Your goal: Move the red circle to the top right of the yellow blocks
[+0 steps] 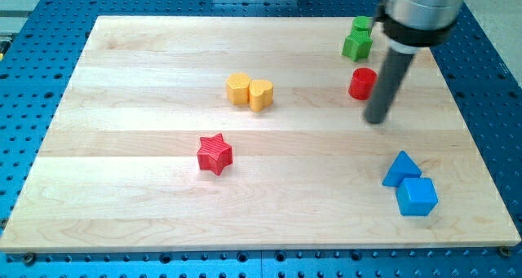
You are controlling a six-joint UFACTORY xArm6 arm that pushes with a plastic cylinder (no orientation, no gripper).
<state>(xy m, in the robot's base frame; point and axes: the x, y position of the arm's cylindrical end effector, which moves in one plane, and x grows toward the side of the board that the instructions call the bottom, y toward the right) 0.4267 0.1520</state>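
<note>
The red circle (361,83) lies on the wooden board at the upper right. My tip (376,120) is just below and to the right of it, close by; I cannot tell if they touch. The two yellow blocks, a hexagon (238,89) and a heart (261,94), sit side by side left of the red circle, near the board's upper middle. The rod rises from the tip to the arm at the view's top right.
A red star (215,153) lies below the yellow blocks. Two green blocks (357,41) sit above the red circle near the top edge. A blue triangle (400,169) and a blue cube (417,196) lie at the lower right.
</note>
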